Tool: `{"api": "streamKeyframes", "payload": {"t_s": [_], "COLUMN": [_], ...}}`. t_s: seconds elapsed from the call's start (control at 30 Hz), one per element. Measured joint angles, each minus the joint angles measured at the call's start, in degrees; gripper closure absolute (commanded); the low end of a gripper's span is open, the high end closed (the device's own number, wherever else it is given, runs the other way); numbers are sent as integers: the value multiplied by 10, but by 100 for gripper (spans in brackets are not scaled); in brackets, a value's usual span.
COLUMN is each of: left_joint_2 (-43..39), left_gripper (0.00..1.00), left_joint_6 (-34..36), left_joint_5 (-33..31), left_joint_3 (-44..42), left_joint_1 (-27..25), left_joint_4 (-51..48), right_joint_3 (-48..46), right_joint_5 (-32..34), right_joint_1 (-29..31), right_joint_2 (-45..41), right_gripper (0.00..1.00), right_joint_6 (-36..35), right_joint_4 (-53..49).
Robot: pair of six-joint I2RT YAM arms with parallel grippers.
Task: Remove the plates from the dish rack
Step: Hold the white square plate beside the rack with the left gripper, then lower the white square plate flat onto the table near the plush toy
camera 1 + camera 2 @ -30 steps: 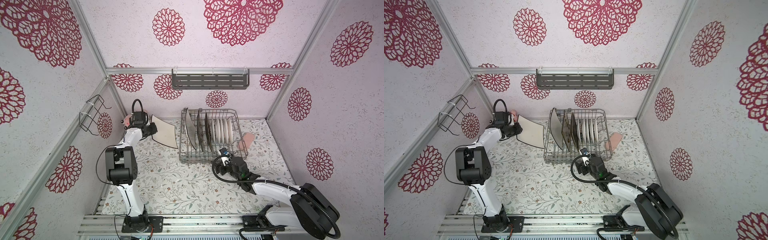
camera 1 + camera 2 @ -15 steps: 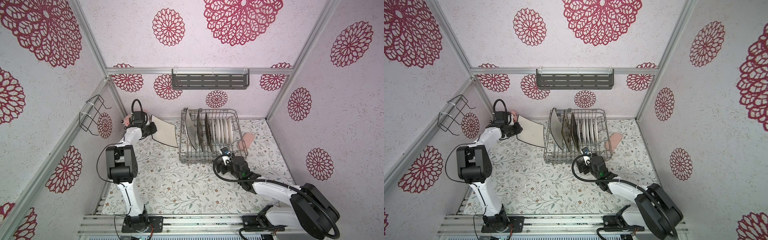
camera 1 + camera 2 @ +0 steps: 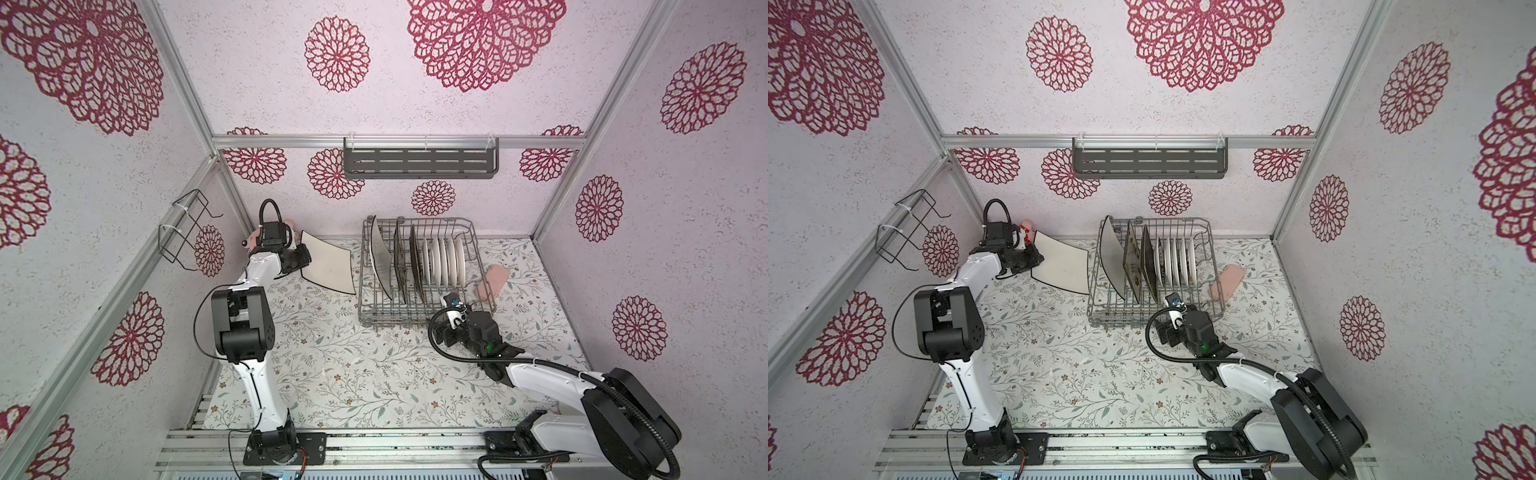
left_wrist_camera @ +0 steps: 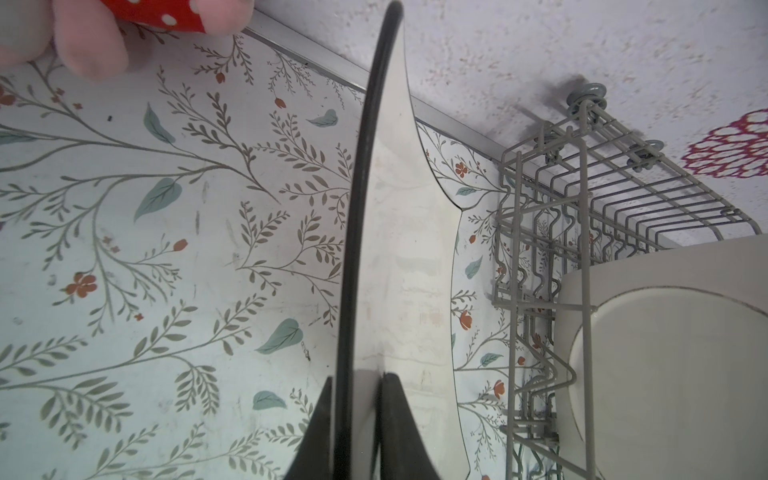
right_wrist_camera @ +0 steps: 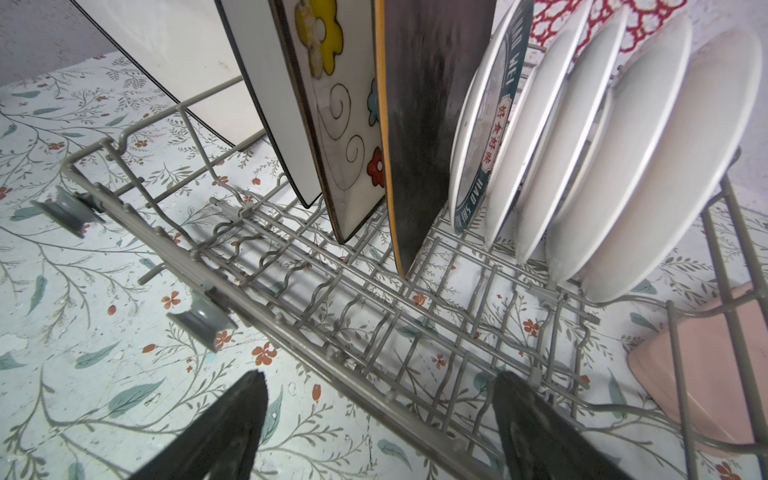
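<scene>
Floral tabletop (image 3: pixel 353 374), scarcely changed: left gripper (image 4: pixel 357 376) clamped on white square plate (image 3: pixel 328 262), clear of dish rack (image 3: pixel 399 323) at nine o'clock; right gripper (image 5: pixel 378 376), jaws spread, nudged closer at five o'clock, remaining plates (image 3: pixel 444 262) awaiting.

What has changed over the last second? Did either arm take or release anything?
Nothing has clearly changed. The left gripper keeps its jaws shut on the white square plate, held to the left of the dish rack. The right gripper stays open at the rack's front edge, holding nothing. The other plates stand in the rack as before.
</scene>
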Motion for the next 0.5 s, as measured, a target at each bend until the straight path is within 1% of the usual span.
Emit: {"api": "streamKeyframes", "payload": {"t_s": [0.07, 0.13, 0.4, 0.5], "left_joint_2": [3, 7, 4, 4], "left_gripper": [98, 100, 100, 97], "left_joint_6": [-1, -2, -4, -4], "left_joint_5": [-1, -1, -5, -8], "left_joint_3": [7, 13, 9, 10], "left_joint_1": [0, 0, 0, 0], "left_joint_4": [-6, -12, -13, -17], "right_joint_3": [-7, -14, -21, -21], "right_joint_5": [0, 0, -6, -16], "right_joint_1": [-1, -3, -5, -5], "right_joint_2": [-6, -10, -17, -17], "right_gripper": [11, 11, 10, 9], "right_joint_6": [0, 0, -1, -8], "right_joint_4": [0, 0, -1, -1]}}
